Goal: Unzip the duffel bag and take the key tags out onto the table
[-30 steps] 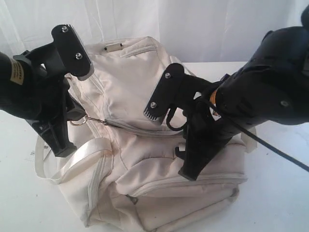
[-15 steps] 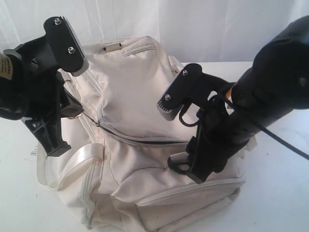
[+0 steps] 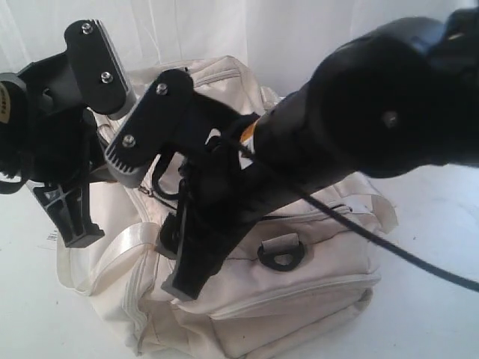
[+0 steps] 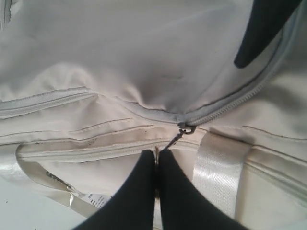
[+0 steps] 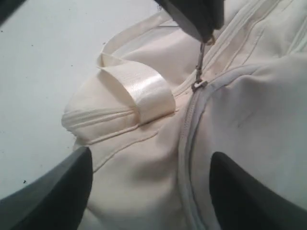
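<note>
Left end effector (image 4: pixel 156 155) stays clamped on the zip pull (image 4: pixel 178 137) at the left side of the duffel bag (image 3: pixel 314 292). Right end effector (image 5: pixel 149 158) just opened wide, empty, and swung left across the bag toward that pull; key tags not visible, likely still inside, none on the counter (image 3: pixel 441 299)

Matt cream cloth duffel bag (image 3: pixel 299 292), glossy webbing strap (image 5: pixel 144 91), metal zip pull (image 5: pixel 200 67)

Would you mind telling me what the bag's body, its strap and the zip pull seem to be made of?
The bag looks like matte woven cloth, probably canvas: soft creases. The strap is glossy webbing, likely nylon. The zip pull seems metal: thin, grey.
</note>
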Controlling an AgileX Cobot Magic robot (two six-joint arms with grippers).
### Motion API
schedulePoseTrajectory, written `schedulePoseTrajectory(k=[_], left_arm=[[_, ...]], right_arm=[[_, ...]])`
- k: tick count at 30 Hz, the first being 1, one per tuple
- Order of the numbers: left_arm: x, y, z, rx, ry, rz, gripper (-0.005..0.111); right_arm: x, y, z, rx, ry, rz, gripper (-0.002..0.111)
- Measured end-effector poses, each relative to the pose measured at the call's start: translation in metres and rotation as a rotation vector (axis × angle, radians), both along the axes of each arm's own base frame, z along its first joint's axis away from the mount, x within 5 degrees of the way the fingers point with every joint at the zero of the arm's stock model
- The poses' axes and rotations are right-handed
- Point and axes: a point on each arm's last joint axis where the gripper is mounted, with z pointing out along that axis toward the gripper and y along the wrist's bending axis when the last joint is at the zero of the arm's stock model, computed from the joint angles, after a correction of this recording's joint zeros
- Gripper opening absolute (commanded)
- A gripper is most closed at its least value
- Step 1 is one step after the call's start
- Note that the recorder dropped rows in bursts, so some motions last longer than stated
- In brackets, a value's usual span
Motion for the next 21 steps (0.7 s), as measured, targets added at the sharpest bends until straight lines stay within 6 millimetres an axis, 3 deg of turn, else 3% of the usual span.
schedulePoseTrajectory(k=[7, 15, 17, 21], left_arm=[[-0.004, 0.003, 0.005, -0.007, -0.014, -0.001, 0.0], [-0.004, 0.004, 0.005, -0.009, -0.013, -0.001, 0.0], [-0.004, 0.003, 0.005, -0.015, -0.008, 0.0, 0.0], [-0.004, 0.002, 0.005, -0.026, -0.007, 0.0, 0.0]], right_arm=[[0.015, 0.011, -0.017, -0.026, -0.071, -0.077, 0.064], [0.02, 0.013, -0.023, -0.034, -0.073, -0.113, 0.044], [0.021, 0.015, -0.028, -0.047, -0.061, -0.118, 0.035], [0.021, 0.016, -0.036, -0.073, -0.019, -0.141, 0.002]])
